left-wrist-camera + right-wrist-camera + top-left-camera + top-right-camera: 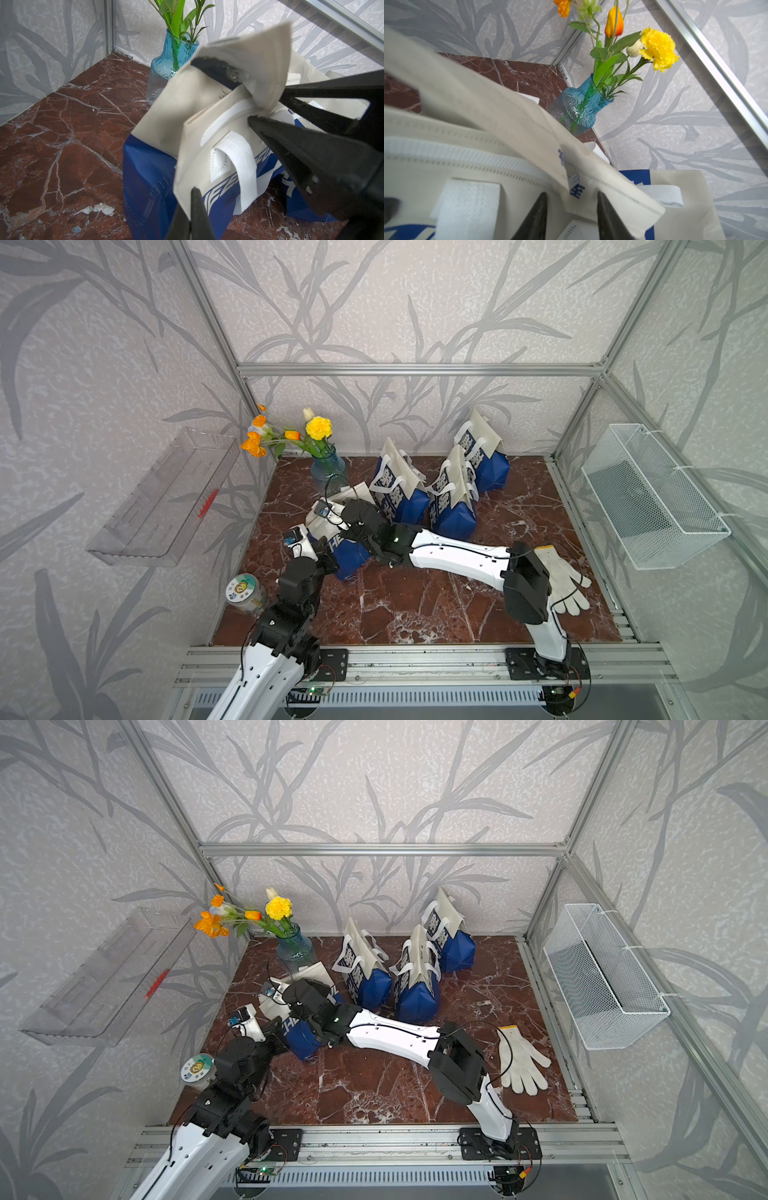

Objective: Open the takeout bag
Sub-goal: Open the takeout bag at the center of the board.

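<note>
- My left gripper is clenched on the cream hem of the takeout bag, on the side nearest its own arm.
- My right gripper has the opposite flap between its jaws, which stand partly apart. Whether they truly bite, I cannot tell.
- The bag stands at the front left of the marble tabletop, between my two wrists, blue base down.
- Done, as I judge it: the top is parted at one end, since the raised flap shows a dark fastener patch on its inner face (hook-and-loop, by the look).
- Left to do: spread the mouth wide. No view shows me the inside yet.
- Three more bags stand shut behind my right forearm, and the nearest bag is just beside that wrist, so there is little room to swing.
- The blue glass vase of flowers stands just beyond the bag, in the path of any pull away from me.
- Off to the sides: a white glove at front right, partly under my right elbow, and a lidded jar at the left edge.
</note>
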Available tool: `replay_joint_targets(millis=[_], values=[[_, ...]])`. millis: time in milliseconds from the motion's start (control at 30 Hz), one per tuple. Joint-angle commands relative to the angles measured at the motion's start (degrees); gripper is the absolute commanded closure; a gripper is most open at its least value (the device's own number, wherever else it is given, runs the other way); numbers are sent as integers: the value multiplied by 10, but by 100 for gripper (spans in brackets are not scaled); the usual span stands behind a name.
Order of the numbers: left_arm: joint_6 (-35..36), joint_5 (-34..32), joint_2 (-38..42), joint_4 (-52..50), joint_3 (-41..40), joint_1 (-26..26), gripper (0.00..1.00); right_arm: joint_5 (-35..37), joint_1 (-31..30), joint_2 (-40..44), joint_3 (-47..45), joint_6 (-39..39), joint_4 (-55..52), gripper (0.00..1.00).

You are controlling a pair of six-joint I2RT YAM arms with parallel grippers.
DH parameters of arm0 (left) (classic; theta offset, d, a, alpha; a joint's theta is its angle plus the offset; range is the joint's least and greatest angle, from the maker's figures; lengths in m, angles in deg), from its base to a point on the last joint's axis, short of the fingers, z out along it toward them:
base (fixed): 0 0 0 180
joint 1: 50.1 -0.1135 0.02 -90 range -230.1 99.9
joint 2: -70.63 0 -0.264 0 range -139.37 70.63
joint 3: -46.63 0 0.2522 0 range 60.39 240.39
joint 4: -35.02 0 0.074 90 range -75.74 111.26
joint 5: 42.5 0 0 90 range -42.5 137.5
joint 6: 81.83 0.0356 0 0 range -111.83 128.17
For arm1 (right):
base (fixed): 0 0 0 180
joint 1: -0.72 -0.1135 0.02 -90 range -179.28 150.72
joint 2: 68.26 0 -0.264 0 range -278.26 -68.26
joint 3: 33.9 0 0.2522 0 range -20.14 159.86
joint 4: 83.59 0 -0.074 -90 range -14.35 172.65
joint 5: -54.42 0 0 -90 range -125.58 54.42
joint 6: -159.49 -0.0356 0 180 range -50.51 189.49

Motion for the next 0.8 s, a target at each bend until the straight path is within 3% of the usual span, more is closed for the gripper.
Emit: replay_joint_targets(millis=[0,133,367,567,767], values=[[2,0,6,-10,3,-1,100,-20,12,-8,12,-13,23,73],[4,1,11,-7,-2,-1,100,-28,20,-23,46,-9,10,100],[-17,-71,-30,-63,8,-1,100,6,27,-17,90,77,1,100],[-26,-90,-74,-88,27,-1,100,25,27,-18,141,140,-21,100],[-33,-87,-66,-92,27,0,100,21,27,-16,178,159,-49,100]])
